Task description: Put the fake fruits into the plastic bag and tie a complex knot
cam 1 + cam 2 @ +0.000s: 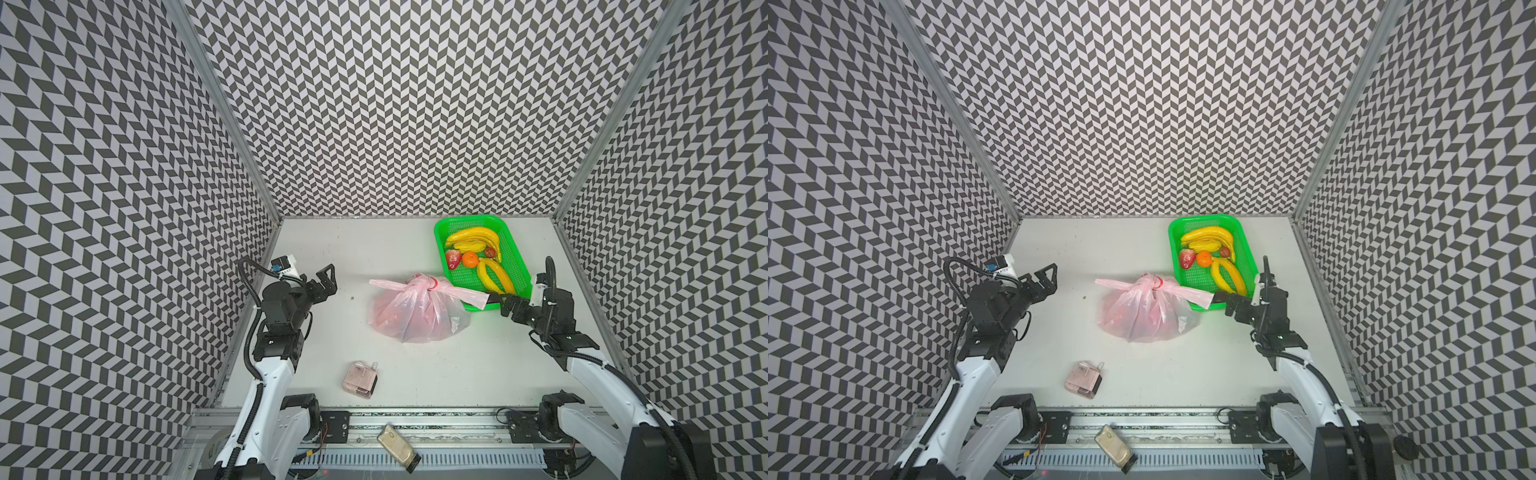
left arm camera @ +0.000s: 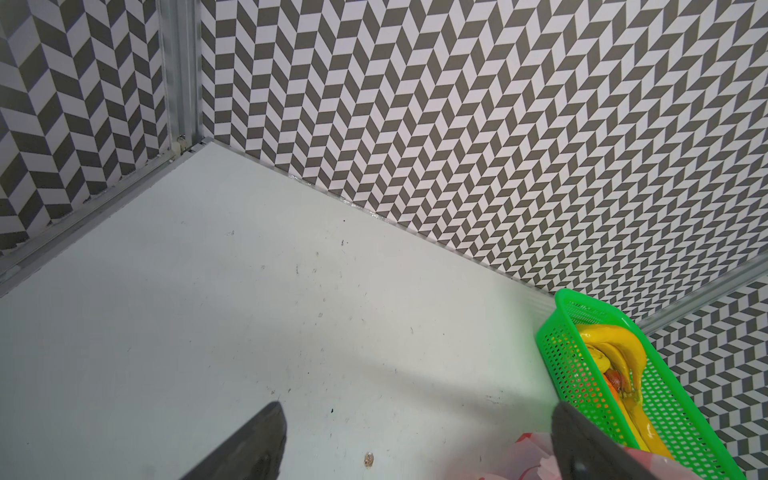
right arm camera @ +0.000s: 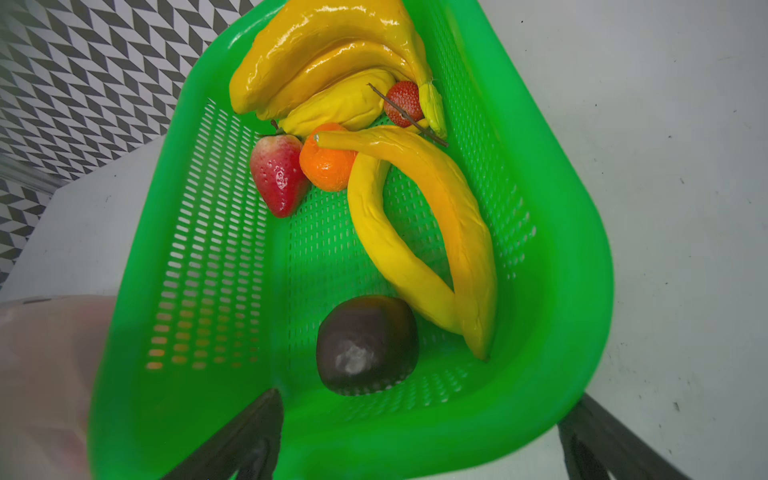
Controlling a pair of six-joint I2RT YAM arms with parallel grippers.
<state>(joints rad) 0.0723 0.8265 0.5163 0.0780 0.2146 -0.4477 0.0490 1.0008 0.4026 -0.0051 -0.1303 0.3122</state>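
Fake fruits (image 3: pixel 449 216) — bananas (image 1: pixel 473 239), an orange (image 1: pixel 470 259), strawberries (image 1: pixel 453 259), a dark round one (image 3: pixel 368 345) — lie in the green basket (image 1: pixel 437 237), just ahead of the right gripper (image 1: pixel 500 303). Its jaws stand released and empty with the basket's near corner between them, seemingly poised for a pick. Beside those jaws the plastic bag (image 1: pixel 415 320) sits on the table (image 1: pixel 415 374), one pink tail (image 1: pixel 465 294) draped to the basket rim just off a fingertip. Its handles are already drawn into the knot (image 1: pixel 430 284), which keeps the mouth shut without any hold. Reddish shapes show through the film; fruit or print, I cannot tell. The left gripper (image 1: pixel 326 280), jaws spread and empty too, hangs well apart from the bag — likely parked clear.
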